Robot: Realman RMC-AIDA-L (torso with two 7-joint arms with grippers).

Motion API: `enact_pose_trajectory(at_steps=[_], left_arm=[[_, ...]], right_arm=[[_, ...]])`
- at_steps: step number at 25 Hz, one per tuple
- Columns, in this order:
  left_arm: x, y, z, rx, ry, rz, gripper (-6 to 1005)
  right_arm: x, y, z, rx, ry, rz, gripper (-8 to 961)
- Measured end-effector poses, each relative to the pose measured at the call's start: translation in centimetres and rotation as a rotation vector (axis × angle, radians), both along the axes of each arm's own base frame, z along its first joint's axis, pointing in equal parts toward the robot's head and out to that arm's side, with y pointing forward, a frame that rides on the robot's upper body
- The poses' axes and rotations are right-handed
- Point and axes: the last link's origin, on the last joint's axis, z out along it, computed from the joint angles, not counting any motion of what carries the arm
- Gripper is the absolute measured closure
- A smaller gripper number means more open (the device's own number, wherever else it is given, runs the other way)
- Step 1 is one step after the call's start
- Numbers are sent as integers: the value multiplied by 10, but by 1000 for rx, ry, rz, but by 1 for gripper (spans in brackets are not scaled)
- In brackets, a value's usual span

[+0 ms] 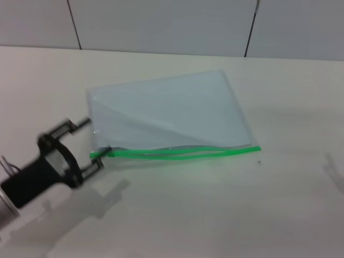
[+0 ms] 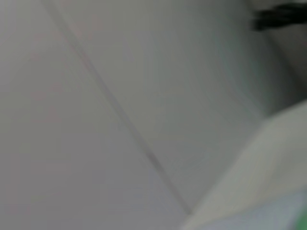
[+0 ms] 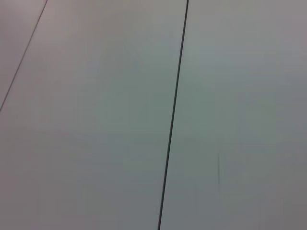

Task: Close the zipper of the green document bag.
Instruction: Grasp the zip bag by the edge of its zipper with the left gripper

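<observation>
The green document bag (image 1: 172, 110) lies flat on the pale table, a translucent bluish pouch turned slightly askew. Its zipper (image 1: 183, 153) runs along the near long edge as a bright green strip whose two halves gape apart in the middle. A small dark slider (image 1: 106, 152) sits at the strip's left end. My left gripper (image 1: 92, 144) is at the bag's left short edge, open, with one finger by the middle of that edge and the other just beside the slider. A sliver of the bag (image 2: 268, 221) shows in the left wrist view. The right gripper is out of view.
The table (image 1: 215, 209) stretches in front of and to the right of the bag. A panelled grey wall (image 1: 161, 21) rises behind the table's far edge. The right wrist view shows only wall panels (image 3: 96, 115) with dark seams.
</observation>
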Motion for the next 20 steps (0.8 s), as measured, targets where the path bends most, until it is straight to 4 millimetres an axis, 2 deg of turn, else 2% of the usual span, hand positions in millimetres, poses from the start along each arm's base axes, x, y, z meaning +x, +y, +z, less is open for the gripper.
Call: enact_pose_trajectory(at_steps=[4, 9, 20], left_arm=[[-4, -9, -14, -62, 131, -61, 353], [-13, -13, -23, -97, 222, -61, 352], [-26, -11, -9, 25, 283, -18, 351]], right_arm=[[1, 0, 1, 4, -3, -5, 64], [1, 1, 1, 3, -3, -4, 64], [1, 1, 0, 2, -3, -4, 65]])
